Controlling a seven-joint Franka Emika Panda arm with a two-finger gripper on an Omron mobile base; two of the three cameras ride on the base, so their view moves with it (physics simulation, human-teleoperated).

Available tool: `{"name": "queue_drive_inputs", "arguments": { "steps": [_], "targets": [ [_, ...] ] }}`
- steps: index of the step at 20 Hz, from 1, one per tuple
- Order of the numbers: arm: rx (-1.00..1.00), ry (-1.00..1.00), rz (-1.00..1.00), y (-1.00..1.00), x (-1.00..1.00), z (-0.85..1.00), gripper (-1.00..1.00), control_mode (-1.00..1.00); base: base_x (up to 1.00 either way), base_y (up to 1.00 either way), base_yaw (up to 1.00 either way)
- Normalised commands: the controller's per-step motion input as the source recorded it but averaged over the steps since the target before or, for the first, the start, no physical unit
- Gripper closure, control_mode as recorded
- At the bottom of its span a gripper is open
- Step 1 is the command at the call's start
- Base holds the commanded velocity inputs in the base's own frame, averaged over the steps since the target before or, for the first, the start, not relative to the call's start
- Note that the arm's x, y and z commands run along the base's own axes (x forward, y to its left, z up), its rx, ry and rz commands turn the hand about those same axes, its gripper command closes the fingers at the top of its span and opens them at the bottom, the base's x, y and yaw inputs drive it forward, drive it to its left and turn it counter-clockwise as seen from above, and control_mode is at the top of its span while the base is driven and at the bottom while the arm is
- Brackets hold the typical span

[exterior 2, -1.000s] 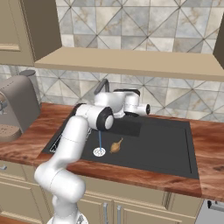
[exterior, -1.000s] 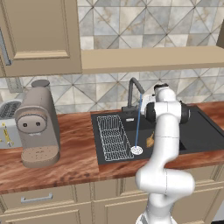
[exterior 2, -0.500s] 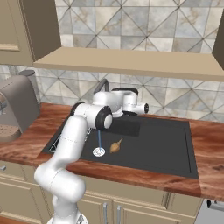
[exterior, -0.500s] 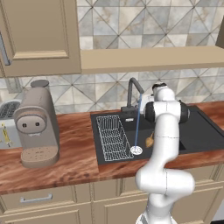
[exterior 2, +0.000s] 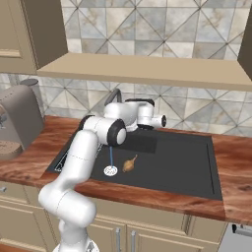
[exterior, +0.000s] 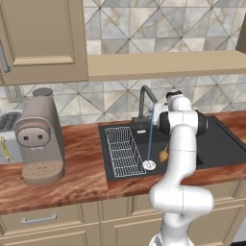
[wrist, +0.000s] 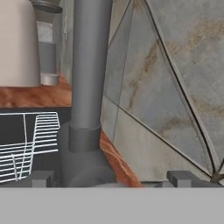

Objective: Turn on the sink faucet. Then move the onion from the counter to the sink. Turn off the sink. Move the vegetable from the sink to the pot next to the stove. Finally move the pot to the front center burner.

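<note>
Running water still falls at frame centre onto the onion's (exterior 2: 129,163) sink (exterior 2: 187,167), while the spread gripper (wrist: 111,177) closes on the faucet (wrist: 89,87) for shutoff.

Hidden and cut-off parts around the sink

The arm covers part of the faucet (exterior 2: 116,94) in the right base view, and the hand view cuts its column (wrist: 89,65) off at the top; the onion (exterior: 164,153) sits in full view beside the arm in the right base view; the toaster (exterior: 6,137) and coffee machine (exterior 2: 15,120) run off the frame edges
</note>
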Motion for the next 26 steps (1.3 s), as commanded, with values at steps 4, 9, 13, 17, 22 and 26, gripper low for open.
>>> {"name": "queue_drive_inputs", "arguments": {
  "steps": [4, 9, 13, 17, 22, 26],
  "targets": [
    [0.0, 0.0, 0.05, 0.65, 0.0, 0.0, -1.0, -1.0, 0.0, 0.0, 0.0],
    [0.0, 0.0, 0.04, 0.61, 0.0, 0.0, -1.0, -1.0, 0.0, 0.0, 0.0],
    [0.0, 0.02, 0.03, 0.13, 0.0, -0.03, -1.0, -1.0, 0.0, 0.0, 0.0],
    [0.0, 0.0, 0.01, -0.08, -0.02, 0.0, -1.0, -1.0, 0.0, 0.0, 0.0],
    [0.0, -0.04, 0.0, -0.29, -0.04, 0.0, -1.0, -1.0, 0.0, 0.0, 0.0],
    [0.0, -0.05, 0.0, -0.33, -0.14, 0.0, -1.0, -1.0, 0.0, 0.0, 0.0]
  ]
}}
